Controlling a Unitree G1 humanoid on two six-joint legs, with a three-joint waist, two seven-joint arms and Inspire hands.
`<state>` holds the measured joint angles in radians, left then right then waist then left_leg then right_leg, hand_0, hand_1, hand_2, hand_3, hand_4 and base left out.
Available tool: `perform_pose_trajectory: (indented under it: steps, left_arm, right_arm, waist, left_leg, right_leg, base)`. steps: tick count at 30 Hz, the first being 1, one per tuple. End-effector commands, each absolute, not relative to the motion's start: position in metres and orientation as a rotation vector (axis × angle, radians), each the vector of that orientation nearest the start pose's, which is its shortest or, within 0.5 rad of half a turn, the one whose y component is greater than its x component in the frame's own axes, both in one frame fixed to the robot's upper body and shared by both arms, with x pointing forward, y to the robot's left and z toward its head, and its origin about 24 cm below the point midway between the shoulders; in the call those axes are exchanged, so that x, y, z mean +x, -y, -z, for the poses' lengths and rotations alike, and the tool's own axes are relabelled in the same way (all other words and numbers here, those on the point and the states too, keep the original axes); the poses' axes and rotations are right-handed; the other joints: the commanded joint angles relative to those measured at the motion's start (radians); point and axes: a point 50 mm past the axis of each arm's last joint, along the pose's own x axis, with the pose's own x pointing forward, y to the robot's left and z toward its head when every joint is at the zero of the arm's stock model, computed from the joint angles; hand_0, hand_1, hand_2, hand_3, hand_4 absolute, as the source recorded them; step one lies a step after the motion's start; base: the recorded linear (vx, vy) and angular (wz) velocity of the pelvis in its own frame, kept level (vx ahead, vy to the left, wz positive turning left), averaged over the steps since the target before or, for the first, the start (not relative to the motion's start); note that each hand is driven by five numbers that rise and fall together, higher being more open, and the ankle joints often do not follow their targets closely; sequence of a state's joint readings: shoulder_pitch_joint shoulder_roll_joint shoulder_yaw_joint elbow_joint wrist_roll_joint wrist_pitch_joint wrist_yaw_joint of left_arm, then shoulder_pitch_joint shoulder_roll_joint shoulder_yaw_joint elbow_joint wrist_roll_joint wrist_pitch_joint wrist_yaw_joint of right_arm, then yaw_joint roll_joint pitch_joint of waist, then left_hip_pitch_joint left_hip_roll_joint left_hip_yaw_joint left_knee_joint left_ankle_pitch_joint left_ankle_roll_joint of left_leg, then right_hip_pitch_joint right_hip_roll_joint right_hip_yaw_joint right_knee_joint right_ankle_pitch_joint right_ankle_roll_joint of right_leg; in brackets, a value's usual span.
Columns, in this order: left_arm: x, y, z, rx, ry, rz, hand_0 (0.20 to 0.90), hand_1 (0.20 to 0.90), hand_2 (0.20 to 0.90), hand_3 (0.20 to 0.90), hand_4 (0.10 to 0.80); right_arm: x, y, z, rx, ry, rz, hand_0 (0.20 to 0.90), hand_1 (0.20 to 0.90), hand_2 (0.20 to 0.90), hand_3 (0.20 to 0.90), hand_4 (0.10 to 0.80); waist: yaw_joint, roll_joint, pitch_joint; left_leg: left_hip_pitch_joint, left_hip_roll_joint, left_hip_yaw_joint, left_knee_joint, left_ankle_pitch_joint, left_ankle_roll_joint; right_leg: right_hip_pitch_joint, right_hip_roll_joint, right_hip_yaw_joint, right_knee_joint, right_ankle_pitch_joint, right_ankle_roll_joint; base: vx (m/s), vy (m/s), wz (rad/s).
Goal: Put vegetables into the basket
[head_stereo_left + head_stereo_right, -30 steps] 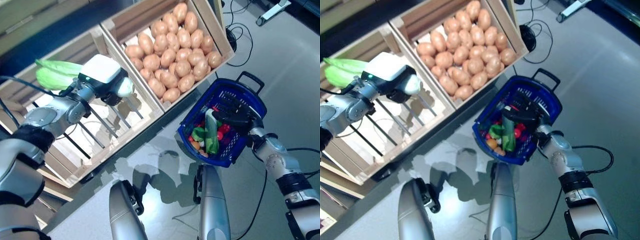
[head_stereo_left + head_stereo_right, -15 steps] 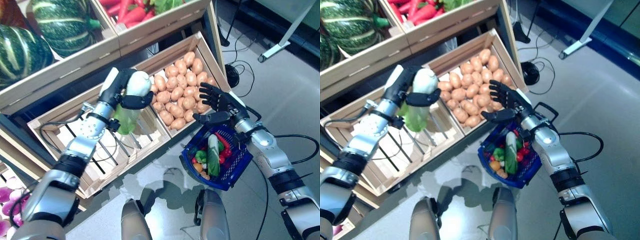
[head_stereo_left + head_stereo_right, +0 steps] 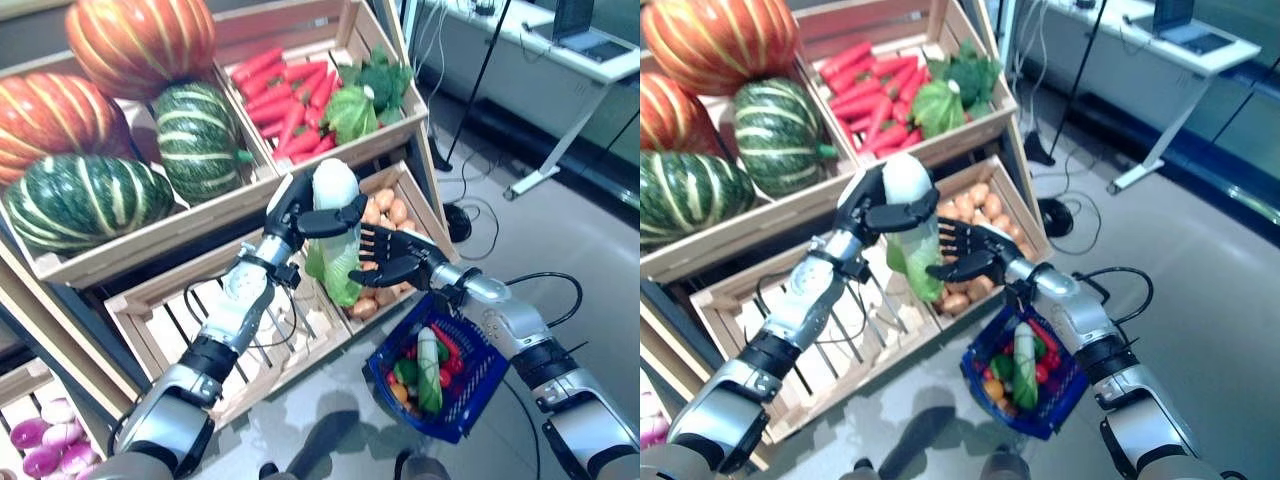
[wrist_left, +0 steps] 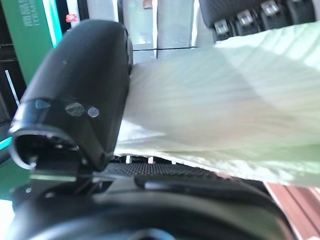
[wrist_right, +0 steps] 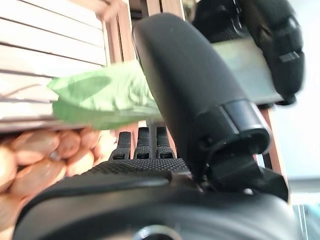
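My left hand (image 3: 290, 205) is shut on a long pale cabbage (image 3: 338, 250), white at the top with green leaves hanging down. It holds the cabbage upright in the air in front of the potato crate (image 3: 405, 195). Its wrist view shows the thumb (image 4: 80, 110) pressed on the pale leaves (image 4: 225, 100). My right hand (image 3: 395, 260) is open with fingers spread, right beside the cabbage's green leaves (image 5: 100, 100). The blue basket (image 3: 472, 410) stands on the floor below the right hand. In it lie a long white vegetable with green leaves and small red, green and orange vegetables.
The wooden stand fills the left and back: a slatted crate (image 3: 190, 320) low at the left, upper crates (image 3: 300, 60) above. A desk leg (image 3: 540, 170) and cables (image 3: 455, 215) are on the floor to the right.
The camera has tilted up. My left hand has lifted the cabbage out of the slatted crate and carried it right. My right hand has risen from the basket rim to the cabbage.
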<state>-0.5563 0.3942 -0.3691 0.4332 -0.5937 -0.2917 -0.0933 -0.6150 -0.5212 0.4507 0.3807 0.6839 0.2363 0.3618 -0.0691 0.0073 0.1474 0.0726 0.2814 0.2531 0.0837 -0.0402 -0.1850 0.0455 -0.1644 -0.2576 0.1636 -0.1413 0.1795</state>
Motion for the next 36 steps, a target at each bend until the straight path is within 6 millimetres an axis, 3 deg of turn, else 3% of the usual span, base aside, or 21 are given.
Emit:
perform_pose_trajectory:
  steps: [1, 12, 21, 22, 23, 28, 36]
  left_arm:
    - [0.337, -0.126, -0.136, -0.168, 0.387, 0.417, 0.3, 0.3, 0.3, 0.3, 0.4]
    - [0.328, -0.094, -0.111, -0.275, 0.295, 0.537, 0.3, 0.3, 0.3, 0.3, 0.4]
    - [0.315, -0.063, -0.101, -0.472, 0.218, 0.703, 0.3, 0.3, 0.3, 0.3, 0.4]
    - [0.313, -0.059, -0.102, -0.499, 0.215, 0.728, 0.3, 0.3, 0.3, 0.3, 0.4]
    - [0.311, -0.055, -0.105, -0.533, 0.21, 0.753, 0.3, 0.3, 0.3, 0.3, 0.4]
    - [0.304, -0.049, -0.111, -0.571, 0.214, 0.797, 0.3, 0.3, 0.3, 0.3, 0.4]
    - [0.306, -0.054, -0.127, -0.55, 0.286, 0.79, 0.3, 0.3, 0.3, 0.3, 0.4]
  right_arm:
    - [0.352, 0.098, -0.127, 0.086, -0.112, -0.837, 0.9, 0.9, 0.9, 0.9, 0.8]
    - [0.362, 0.084, -0.14, 0.057, -0.172, -0.894, 0.9, 0.9, 0.9, 0.9, 0.8]
    - [0.382, 0.106, -0.131, 0.09, -0.264, -0.722, 0.9, 0.9, 0.9, 0.9, 0.8]
    - [0.386, 0.114, -0.129, 0.101, -0.27, -0.674, 0.356, 0.356, 0.356, 0.356, 0.438]
    - [0.389, 0.123, -0.126, 0.124, -0.282, -0.626, 0.3, 0.3, 0.3, 0.3, 0.4]
    - [0.393, 0.144, -0.116, 0.124, -0.306, -0.508, 0.3, 0.3, 0.3, 0.3, 0.4]
    - [0.388, 0.168, -0.098, 0.082, -0.366, -0.438, 0.3, 0.3, 0.3, 0.3, 0.4]
  waist:
    - [0.026, -0.04, -0.161]
    - [0.043, -0.044, -0.184]
    - [0.062, -0.051, -0.194]
    - [0.065, -0.051, -0.195]
    - [0.068, -0.05, -0.195]
    - [0.071, -0.048, -0.191]
    - [0.063, -0.043, -0.183]
  left_leg:
    - [-0.031, -0.073, -0.006, -0.068, 0.057, 0.059]
    - [0.003, -0.105, -0.025, -0.151, 0.065, 0.072]
    - [0.014, -0.115, -0.036, -0.159, 0.054, 0.076]
    - [0.016, -0.115, -0.036, -0.161, 0.054, 0.077]
    - [0.017, -0.116, -0.039, -0.162, 0.053, 0.077]
    - [0.021, -0.114, -0.041, -0.161, 0.05, 0.079]
    - [0.027, -0.114, -0.043, -0.16, 0.047, 0.08]
  right_leg:
    - [0.011, 0.022, 0.051, -0.143, 0.127, -0.034]
    - [0.037, 0.029, 0.047, -0.191, 0.146, -0.039]
    - [0.049, 0.027, 0.054, -0.219, 0.159, -0.039]
    - [0.053, 0.027, 0.054, -0.226, 0.162, -0.039]
    - [0.055, 0.028, 0.053, -0.23, 0.166, -0.039]
    - [0.052, 0.028, 0.059, -0.229, 0.167, -0.041]
    - [0.054, 0.029, 0.074, -0.232, 0.168, -0.043]
  base:
    - [0.019, 0.025, 0.1]
    - [0.009, 0.024, 0.11]
    - [0.02, -0.001, 0.08]
    - [0.028, -0.006, 0.08]
    - [0.027, -0.004, 0.07]
    - [0.015, -0.005, 0.06]
    - [-0.002, 0.001, 0.05]
